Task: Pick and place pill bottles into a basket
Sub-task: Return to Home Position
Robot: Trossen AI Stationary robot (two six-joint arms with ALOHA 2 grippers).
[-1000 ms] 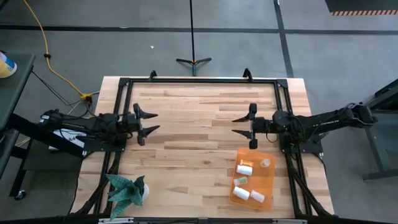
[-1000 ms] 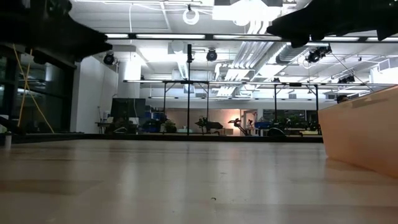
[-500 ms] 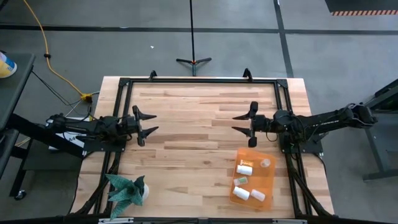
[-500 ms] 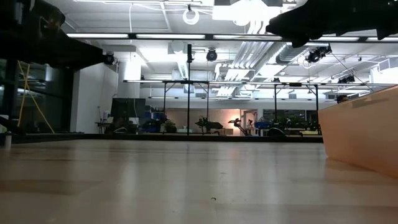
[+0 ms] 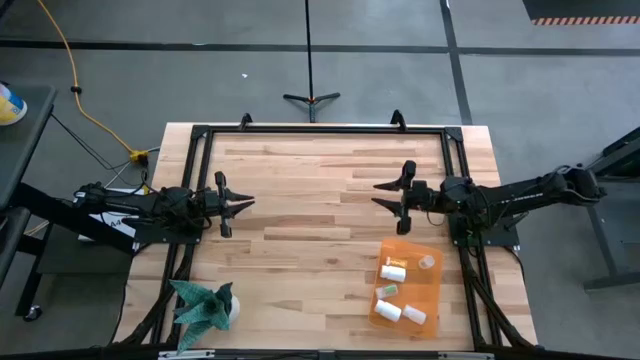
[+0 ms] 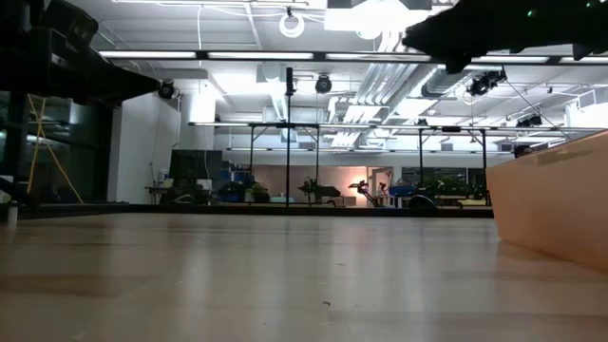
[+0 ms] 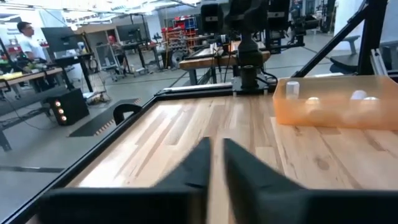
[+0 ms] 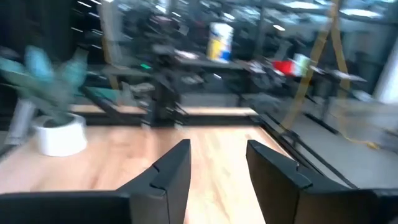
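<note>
Several white pill bottles (image 5: 393, 270) lie inside the orange basket (image 5: 433, 298), which stands on the table near its front right. In the left wrist view the basket (image 7: 336, 115) shows ahead, with bottles behind its wall. My left gripper (image 5: 248, 203) hovers over the table's left half, fingers drawn together with only a slit between them (image 7: 214, 165) and nothing held. My right gripper (image 5: 377, 194) hovers just beyond the basket's far end. It is open (image 8: 217, 165) and holds nothing.
A spiky green plant (image 5: 203, 305) in a white pot stands at the table's near left corner. It also shows in the right wrist view, plant (image 8: 56, 81). A black frame (image 5: 320, 129) rims the table. Bare wood (image 5: 310, 230) lies between the two grippers.
My left gripper has shut its fingers from wide open and has sunk a little toward the table. My right gripper has shifted slightly toward the far edge. The basket and bottles have stayed put.
</note>
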